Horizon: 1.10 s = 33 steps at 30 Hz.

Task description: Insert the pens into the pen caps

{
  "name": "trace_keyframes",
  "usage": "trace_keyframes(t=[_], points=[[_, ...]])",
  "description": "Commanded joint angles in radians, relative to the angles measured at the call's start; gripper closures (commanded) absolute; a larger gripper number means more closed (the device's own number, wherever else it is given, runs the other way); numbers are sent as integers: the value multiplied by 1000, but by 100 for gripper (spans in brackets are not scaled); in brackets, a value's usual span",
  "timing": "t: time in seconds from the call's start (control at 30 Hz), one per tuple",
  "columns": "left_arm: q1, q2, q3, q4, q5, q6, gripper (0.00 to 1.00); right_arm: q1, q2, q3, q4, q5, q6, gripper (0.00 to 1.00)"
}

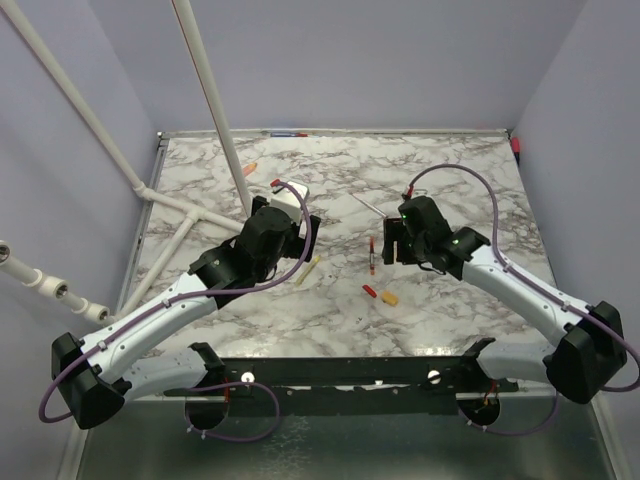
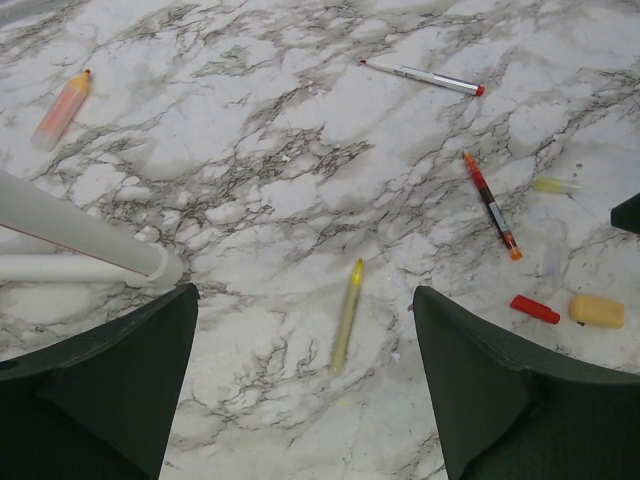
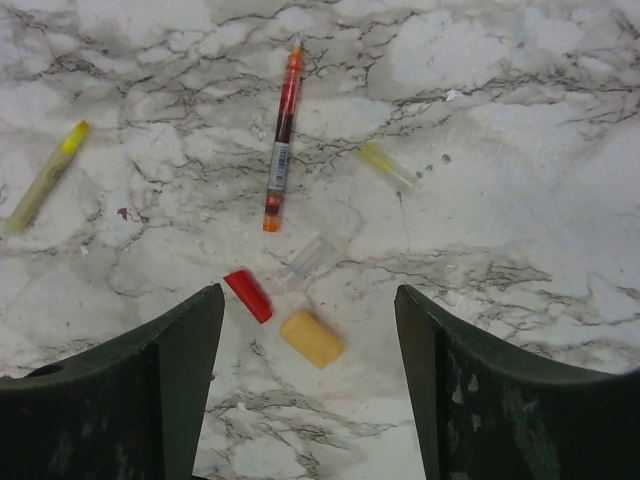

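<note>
Nearest the arm bases on the marble table (image 1: 460, 300) lie the red cap (image 3: 247, 296) and the yellow-orange cap (image 3: 311, 338), just beside each other but apart. The right gripper (image 3: 308, 292) hangs farther out, beside the red pen, its fingers spread wide with nothing between them. It is probably on its way to take the red pen. A little farther out a clear cap (image 3: 305, 257) lies just past the red one, and a pale yellow cap (image 3: 385, 165) sits off to one side. That appears to make four caps, though the two translucent ones are faint. The red pen (image 3: 282, 140) lies loose just beyond the clear cap, uncapped and pointing away from the arms. Across from it, the left gripper (image 2: 305, 292) is also fully spread and empty. It hovers over the yellow pen (image 2: 347, 315), which lies flat between its fingers in the left wrist view. That suggests each arm is meant to take a pen. Farther off lie the white pen (image 2: 422, 76), with its red tip, and the orange pen (image 2: 62, 108), well apart from the rest. That makes four pens, none yet capped. A white pipe (image 2: 80, 235) slants in beside the left gripper.
</note>
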Motion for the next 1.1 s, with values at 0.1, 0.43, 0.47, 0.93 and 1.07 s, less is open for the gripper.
trace_keyframes(t=[0.1,0.43,0.47,0.93,1.07], points=[[-4,-16,-7,-16,-4,10,11,6,125,-6,98,-96,61,36],[-4,-19,-2,-20,2,6,12,15,329,101,162,-15,124,44],[-5,-22,-2,-19,1,6,12,14,345,110,166,-3,128,45],[-4,-49,-5,-20,19,3,11,15,580,271,143,124,152,61],[-5,-49,-4,-19,24,3,11,15,627,293,148,117,156,62]])
